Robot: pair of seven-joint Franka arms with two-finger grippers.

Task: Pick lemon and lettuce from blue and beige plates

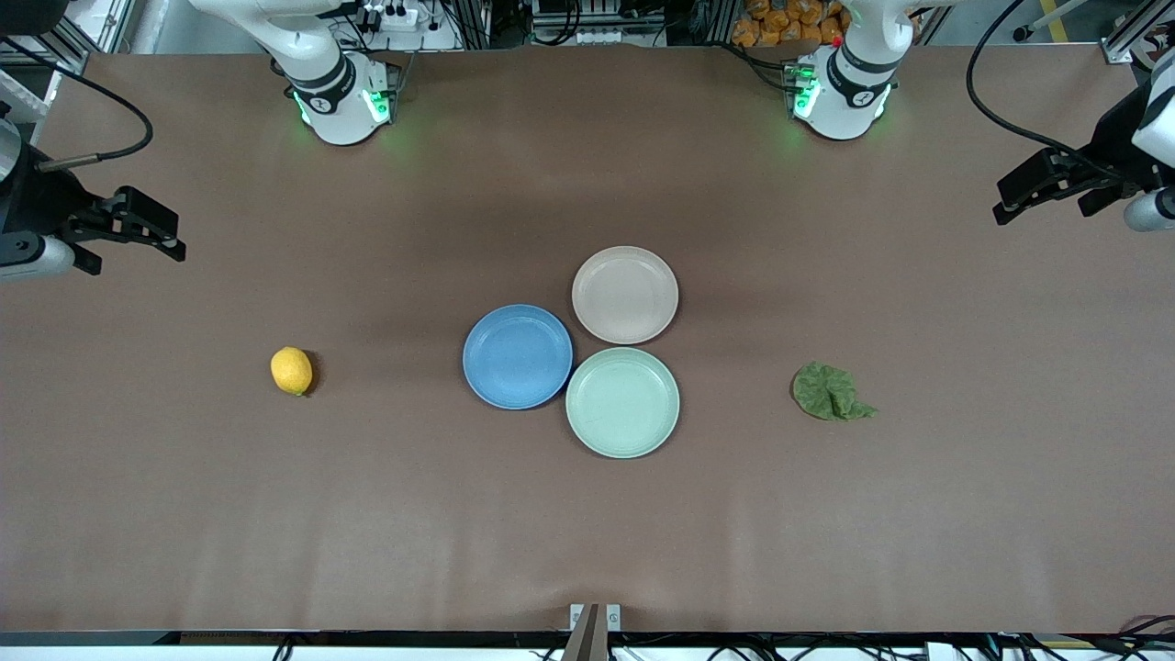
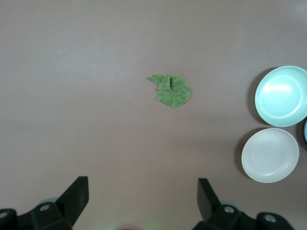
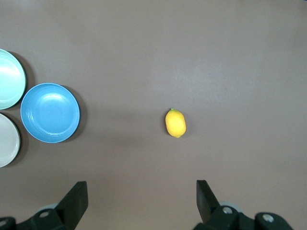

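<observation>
Yellow lemon (image 1: 291,371) lies on the bare brown counter (image 1: 587,532) toward the right arm's end, well apart from the blue plate (image 1: 518,356); its long axis runs roughly nearer-to-farther from the front camera. The green lettuce (image 1: 831,393) lies flat on the counter toward the left arm's end, well apart from the mint-green plate (image 1: 622,402) and the beige plate (image 1: 625,295). All three plates are empty and touch or nearly touch in a cluster at mid-counter. Judgement: neither item is on a plate, so the scene does not match the task wording; any pick would start from the counter.

Right gripper (image 1: 147,229) hangs high over the right arm's end of the counter. In the right wrist view its fingers (image 3: 76,201) are spread wide, holding nothing, and the lemon (image 3: 175,122) sits ahead of them, slightly off the midline toward one finger. This arm is the nearer one to the lemon.

Left gripper (image 1: 1037,188) hangs high over the left arm's end. Its fingers (image 2: 76,199) are likewise spread wide and empty; the lettuce (image 2: 171,90) lies ahead, roughly between the finger lines. This arm is nearer to the lettuce.

Judgement: each approach needs a descent and a forward reach; the flat leaf looks harder to pinch than the lemon.
</observation>
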